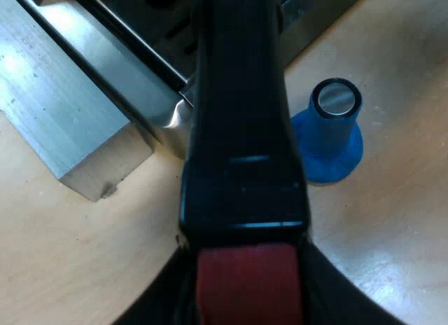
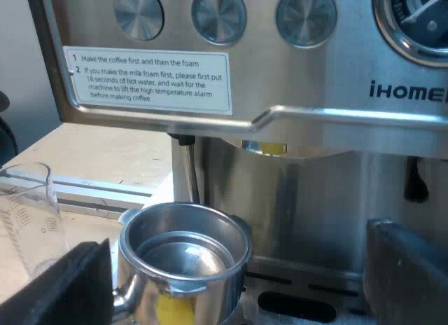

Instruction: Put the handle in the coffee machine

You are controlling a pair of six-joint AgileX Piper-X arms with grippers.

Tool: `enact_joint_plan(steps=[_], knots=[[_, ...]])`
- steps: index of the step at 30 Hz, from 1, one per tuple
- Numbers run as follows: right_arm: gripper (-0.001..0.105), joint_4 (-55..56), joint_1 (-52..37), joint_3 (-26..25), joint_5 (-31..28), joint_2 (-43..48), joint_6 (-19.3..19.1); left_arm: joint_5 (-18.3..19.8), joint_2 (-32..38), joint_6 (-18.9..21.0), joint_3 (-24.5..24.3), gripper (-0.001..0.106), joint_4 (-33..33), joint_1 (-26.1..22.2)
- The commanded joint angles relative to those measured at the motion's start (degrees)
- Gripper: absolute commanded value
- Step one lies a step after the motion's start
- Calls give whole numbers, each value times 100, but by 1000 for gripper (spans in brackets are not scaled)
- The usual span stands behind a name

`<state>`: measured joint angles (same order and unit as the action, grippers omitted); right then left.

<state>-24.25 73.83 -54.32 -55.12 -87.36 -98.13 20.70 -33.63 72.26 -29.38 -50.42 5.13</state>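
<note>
Bright, even light; glare on espresso machine (image 2: 315, 139) steel; faint sheen on dark handle (image 1: 241, 115).

A pale wooden worktop (image 1: 77, 269) with a smooth, light grain lies underneath. A brushed aluminium bar (image 1: 49, 115) rests flat on it, its cut end showing. A plain off-white wall (image 2: 17, 66) rises behind the worktop. Soft light leaves a mild sheen on the wood.

Above the right claw (image 2: 238, 283), a sticker (image 2: 147, 78) on the espresso machine (image 2: 315, 150) reads "1 Make the coffee first and then the foam"; the brand name (image 2: 409, 92) reads "iHOME", cut off.
</note>
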Motion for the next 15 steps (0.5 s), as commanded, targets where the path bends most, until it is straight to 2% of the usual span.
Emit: enact_joint_plan(steps=[1,10,15], knots=[[74,-26,15,-13,-33,6,-104,95,43,84,-94,0,290,-1],[74,-26,15,-13,-33,6,-104,95,43,137,-94,0,274,-1],[74,-26,15,-13,-33,6,-104,-135,43,293,-94,0,318,-1]])
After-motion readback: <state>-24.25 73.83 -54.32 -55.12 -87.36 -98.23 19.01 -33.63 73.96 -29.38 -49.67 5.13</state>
